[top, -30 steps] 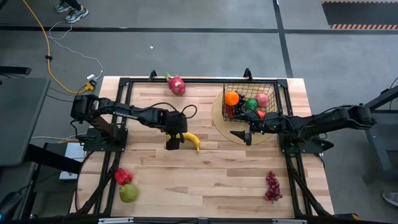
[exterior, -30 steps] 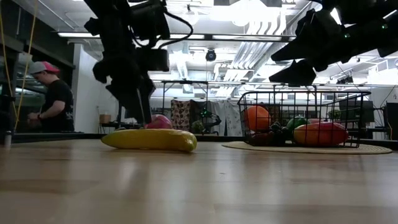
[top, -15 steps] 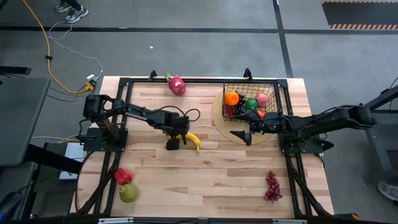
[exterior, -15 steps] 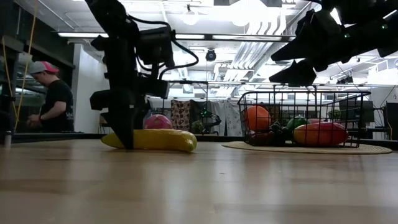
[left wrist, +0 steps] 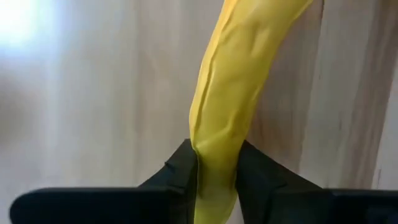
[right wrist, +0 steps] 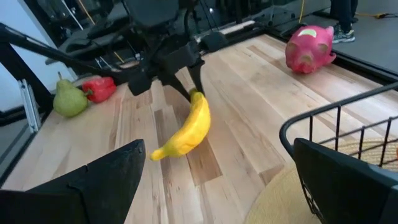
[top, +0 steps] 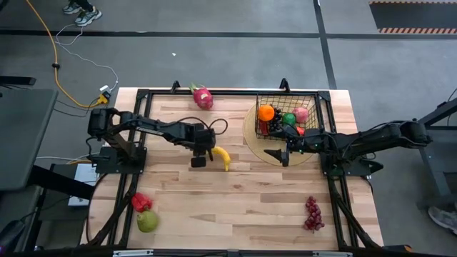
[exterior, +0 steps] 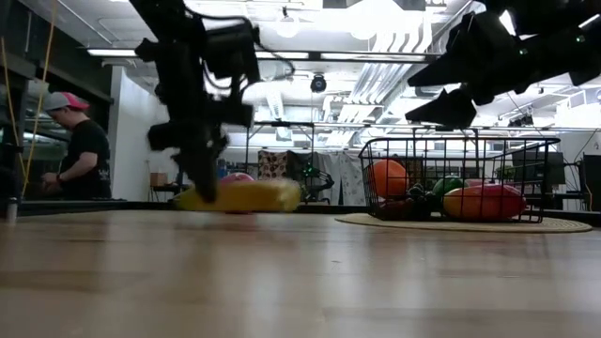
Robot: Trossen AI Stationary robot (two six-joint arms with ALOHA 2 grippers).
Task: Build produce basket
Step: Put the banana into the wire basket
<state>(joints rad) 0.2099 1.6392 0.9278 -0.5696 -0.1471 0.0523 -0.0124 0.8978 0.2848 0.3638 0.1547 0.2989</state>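
A robotics lab or workshop: grey concrete floor (top: 214,57), exposed ceiling ducts and strip lights (exterior: 310,56), loose yellow cable (top: 53,50).

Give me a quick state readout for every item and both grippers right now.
left gripper: shut on the banana's end, above the table
banana: lifted clear of the wood, hanging tilted
right gripper: open, waiting at the basket's near rim
basket: upright on a tan mat, partly filled
dragon fruit: loose on table
red pepper: loose, beside pear
pear: loose
grapes: loose
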